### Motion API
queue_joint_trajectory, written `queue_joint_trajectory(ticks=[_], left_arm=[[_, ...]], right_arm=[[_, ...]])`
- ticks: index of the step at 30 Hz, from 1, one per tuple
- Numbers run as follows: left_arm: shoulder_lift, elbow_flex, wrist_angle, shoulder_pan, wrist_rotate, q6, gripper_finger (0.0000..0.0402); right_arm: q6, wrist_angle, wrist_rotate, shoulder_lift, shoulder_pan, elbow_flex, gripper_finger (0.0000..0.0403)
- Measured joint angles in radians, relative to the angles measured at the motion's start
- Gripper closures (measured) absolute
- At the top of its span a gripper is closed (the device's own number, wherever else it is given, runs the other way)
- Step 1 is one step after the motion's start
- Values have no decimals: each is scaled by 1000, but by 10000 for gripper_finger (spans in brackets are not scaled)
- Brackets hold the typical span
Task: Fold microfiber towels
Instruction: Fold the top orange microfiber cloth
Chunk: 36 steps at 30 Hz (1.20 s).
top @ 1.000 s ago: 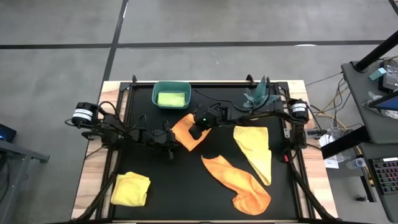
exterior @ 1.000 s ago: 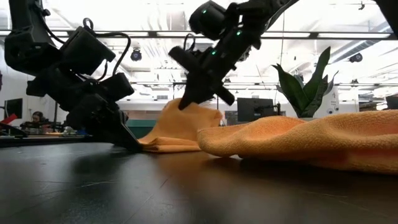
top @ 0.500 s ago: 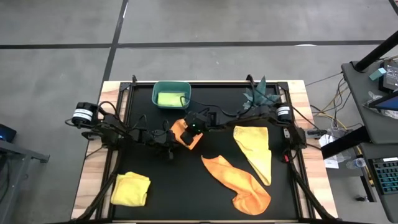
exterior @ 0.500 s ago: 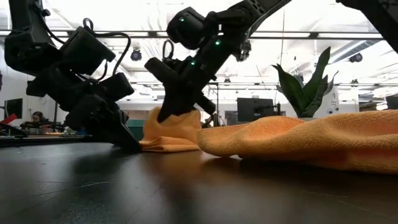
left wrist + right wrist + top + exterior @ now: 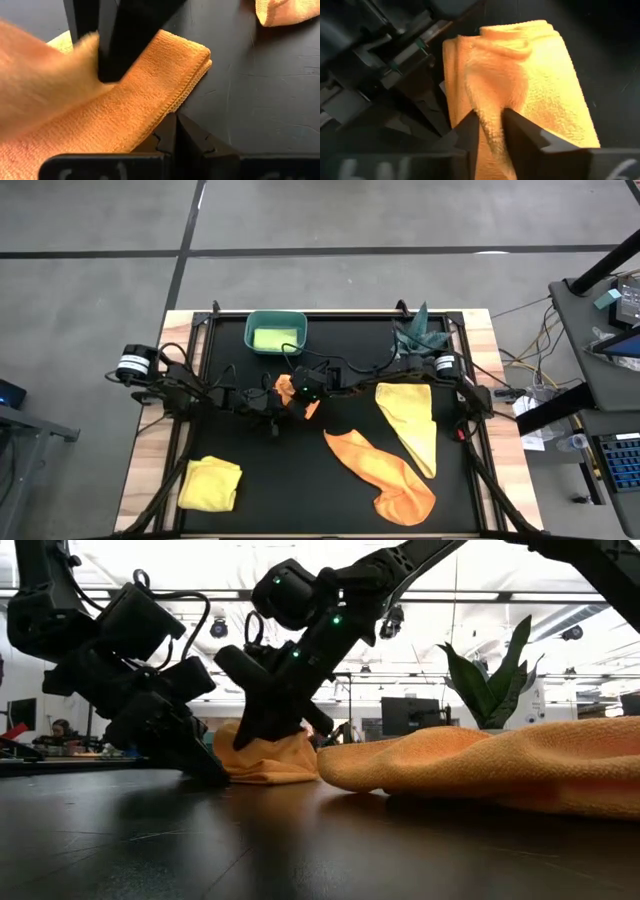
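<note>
The right gripper (image 5: 268, 730) pinches a fold of the small orange microfiber towel (image 5: 288, 390) between its fingers (image 5: 522, 135) at the middle of the black worktop (image 5: 300, 480). The left gripper (image 5: 205, 768), closed and empty by that towel's left edge (low against the worktop), sits just beside it. Near and right lie a crumpled orange cloth (image 5: 385, 470) and a spread yellow cloth (image 5: 412, 420); a folded yellow cloth (image 5: 210, 483) lies near left. A lime green cloth (image 5: 274, 338) rests in the teal plastic bin (image 5: 276, 318) at the far edge.
</note>
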Motion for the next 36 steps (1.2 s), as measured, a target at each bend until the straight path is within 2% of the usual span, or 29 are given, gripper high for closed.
queue_joint_trajectory(ticks=[6,12,20,23,29,32,36], left_arm=[[-19,-1,-8,-1,6,-6,402],[-38,-2,-6,-1,6,-6,402],[-84,-2,-16,-2,45,-8,402],[-140,-2,-69,-2,59,-7,402],[-313,-2,-236,-6,149,-6,402],[-402,-1,-319,-5,137,20,402],[-503,5,-471,-4,63,79,400]], right_arm=[[-12,30,-28,8,2,0,251],[-53,29,-32,-27,2,0,218],[-160,-39,-33,-113,2,0,213],[-268,-131,-33,-156,2,0,213],[-461,-304,-29,-217,19,-3,217],[-527,-308,-31,-216,40,-21,222],[-580,-245,9,-216,66,-67,233]])
